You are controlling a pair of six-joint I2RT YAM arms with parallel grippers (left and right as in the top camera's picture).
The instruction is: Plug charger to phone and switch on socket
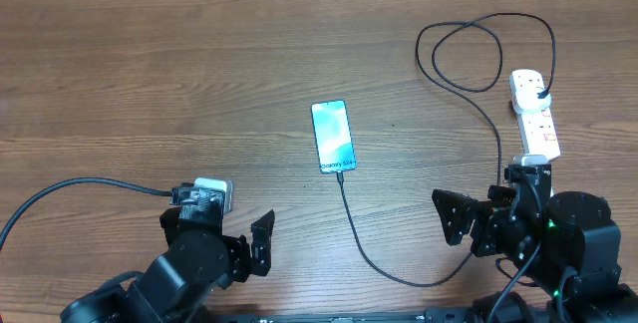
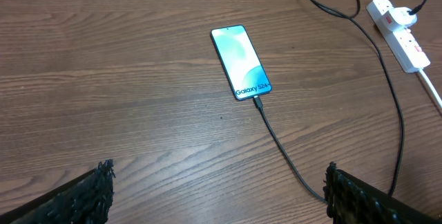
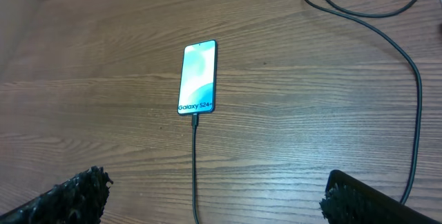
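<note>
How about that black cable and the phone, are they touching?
Touching. The left wrist view shows the charger with its connector tip seated in the bottom edge of the phone, just below the "Galaxy S24" text, with no gap.

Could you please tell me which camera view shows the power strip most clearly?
The left wrist view: the power strip appears largest there, red switches and black plug visible. Overhead shows it whole but smaller; the right wrist view leaves it out.
</note>
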